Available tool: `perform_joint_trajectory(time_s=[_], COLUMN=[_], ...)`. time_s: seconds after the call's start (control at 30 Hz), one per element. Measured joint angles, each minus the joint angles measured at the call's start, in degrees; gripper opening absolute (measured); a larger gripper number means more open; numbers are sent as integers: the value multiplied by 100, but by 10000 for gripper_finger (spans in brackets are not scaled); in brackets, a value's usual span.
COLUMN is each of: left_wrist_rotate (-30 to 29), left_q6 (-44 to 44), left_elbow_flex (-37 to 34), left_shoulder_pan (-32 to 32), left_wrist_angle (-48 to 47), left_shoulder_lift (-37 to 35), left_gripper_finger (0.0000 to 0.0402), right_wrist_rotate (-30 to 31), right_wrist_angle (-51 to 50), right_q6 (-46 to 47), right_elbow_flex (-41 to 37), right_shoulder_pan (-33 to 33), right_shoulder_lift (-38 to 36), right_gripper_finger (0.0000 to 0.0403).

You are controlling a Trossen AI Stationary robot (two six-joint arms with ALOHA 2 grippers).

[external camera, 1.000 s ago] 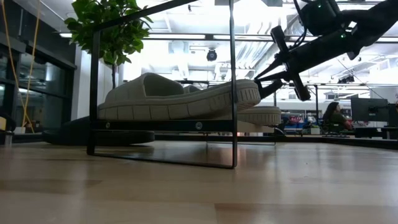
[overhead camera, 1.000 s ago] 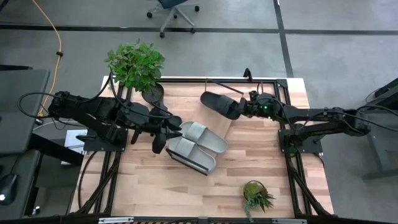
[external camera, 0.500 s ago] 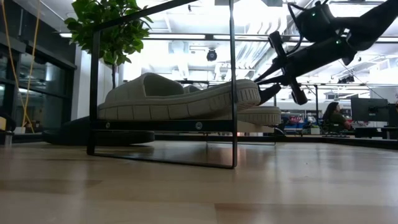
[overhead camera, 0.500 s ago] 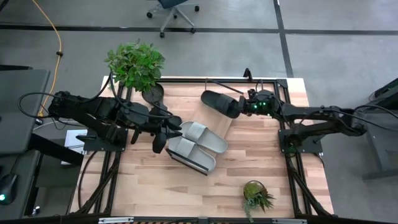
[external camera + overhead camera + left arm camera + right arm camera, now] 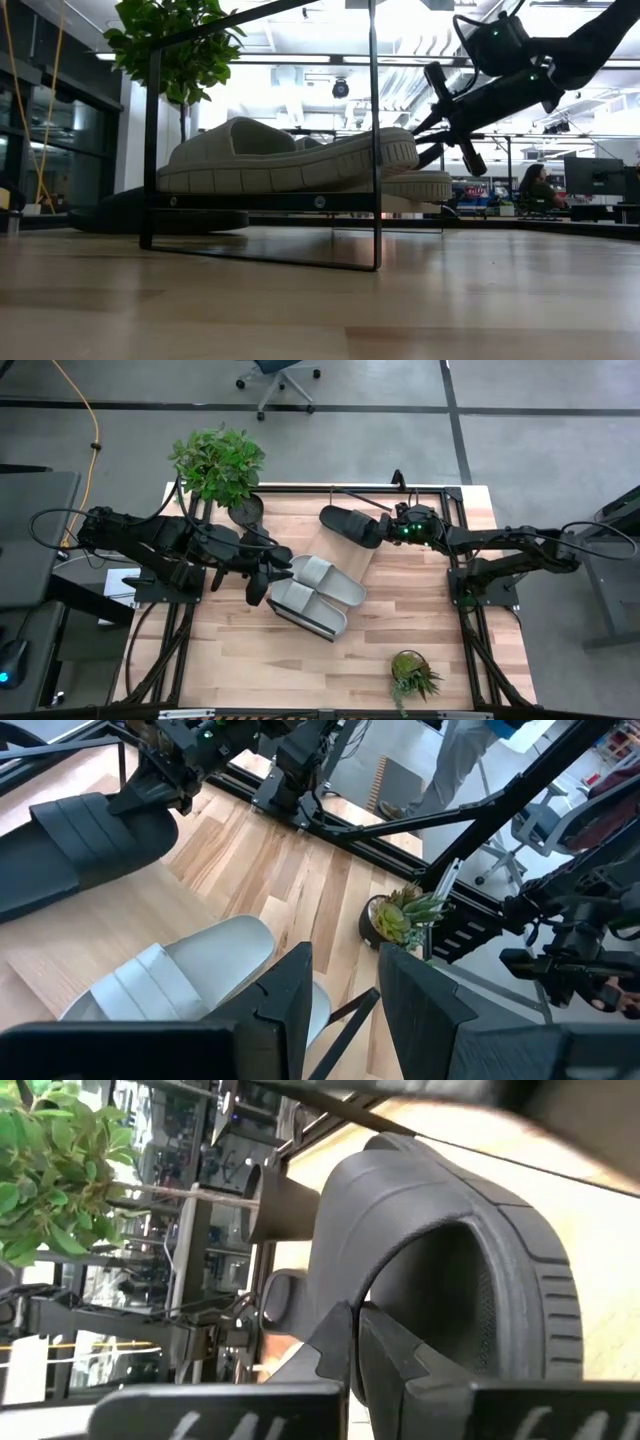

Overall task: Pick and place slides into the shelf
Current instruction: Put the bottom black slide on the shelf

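Observation:
Two pale grey-green slides (image 5: 312, 596) lie side by side on the shelf (image 5: 360, 565), a light-wood plank with a thin dark wire frame (image 5: 373, 130) that stands slantwise at mid-table. They show on it in the low view (image 5: 290, 160) too. One black slide (image 5: 350, 525) hangs over the far side of the table in my right gripper (image 5: 393, 532), which is shut on it. Another black slide (image 5: 130, 215) lies on the table beside the shelf. My left gripper (image 5: 345, 1010) is open and hovers at the shelf's left end, over a grey-green slide (image 5: 190, 975). My right gripper holds the black slide at the end nearest the table's right (image 5: 380, 535), coming level from the right and along its length. In the wrist view the fingers (image 5: 340, 1342) close on the edge of the strap (image 5: 400, 1250). The slide is lifted clear and reaches toward the table's left.
A large potted plant (image 5: 218, 460) stands at the far left corner and a small one (image 5: 412, 675) near the right front. Black frame rails (image 5: 330, 488) edge the table. A person (image 5: 535, 185) sits in the room behind. Bare wood lies in front of the shelf.
My right gripper has carried the black slide a little toward the table's left, still shut on it and lifted clear. The left arm and the grey-green slides have kept still.

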Motion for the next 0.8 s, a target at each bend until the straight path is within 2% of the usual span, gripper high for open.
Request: perform_joint_trajectory(time_s=[0.8], left_wrist_rotate=[-2], left_q6=[11], left_elbow_flex=[0], left_shoulder_pan=[0], left_wrist_angle=[-5], left_shoulder_lift=[0], left_gripper_finger=[108], right_wrist_rotate=[619], right_wrist_angle=[-665], right_q6=[-96], right_elbow_flex=[0], right_shoulder_pan=[-11], right_shoulder_lift=[-2], right_gripper_finger=[0])
